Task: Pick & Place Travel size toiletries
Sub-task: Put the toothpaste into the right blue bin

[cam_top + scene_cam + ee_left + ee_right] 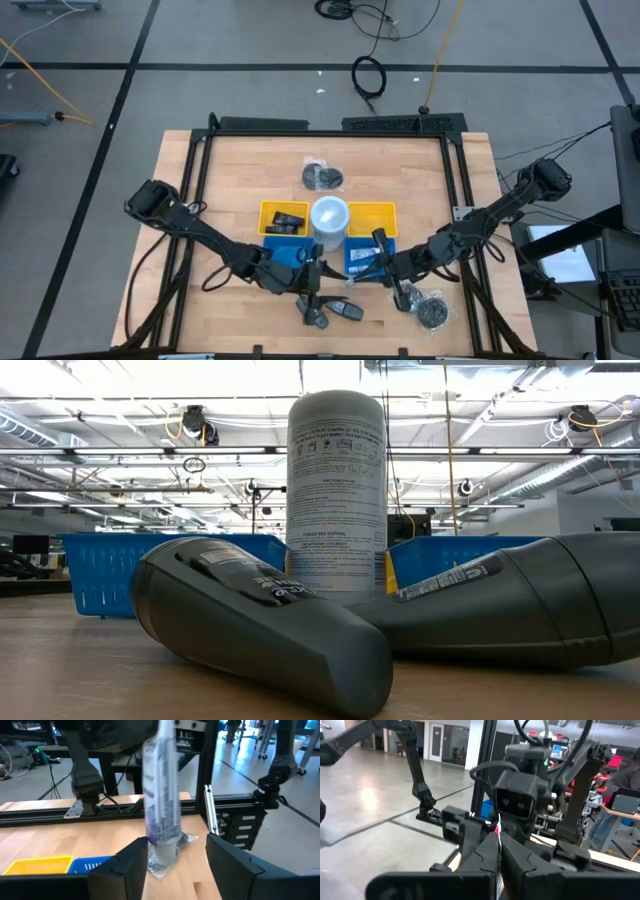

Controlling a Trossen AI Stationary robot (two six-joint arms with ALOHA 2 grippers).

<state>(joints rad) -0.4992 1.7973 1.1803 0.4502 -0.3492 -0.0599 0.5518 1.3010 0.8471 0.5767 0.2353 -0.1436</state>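
Note:
One travel size toiletry tube (161, 800), white and silvery with blue markings, is in the air between my two grippers above the table's near middle. My right gripper (498, 845) (380, 262) is shut on it and faces my left arm. My left gripper (175, 857) (312, 275) is open, with a finger on each side of the tube's free end (161, 854). The end is close to one left finger (135, 865), and I cannot tell whether they touch. The low view shows no gripper. My right gripper pinches the tube between its two fingers; only a thin white and red edge (497, 831) shows in the slit between them. The fingers come level from the table's right side. The tube reaches out past them toward my left gripper, lifted clear of the table.
Two yellow bins (283, 218) (374, 213) and two blue bins (283, 255) (360, 258) flank a white cylinder can (328, 222) (337, 490). Dark grey toiletry bottles lie near the front edge. Bags of metal bits (322, 177) (433, 312) lie far and near right.

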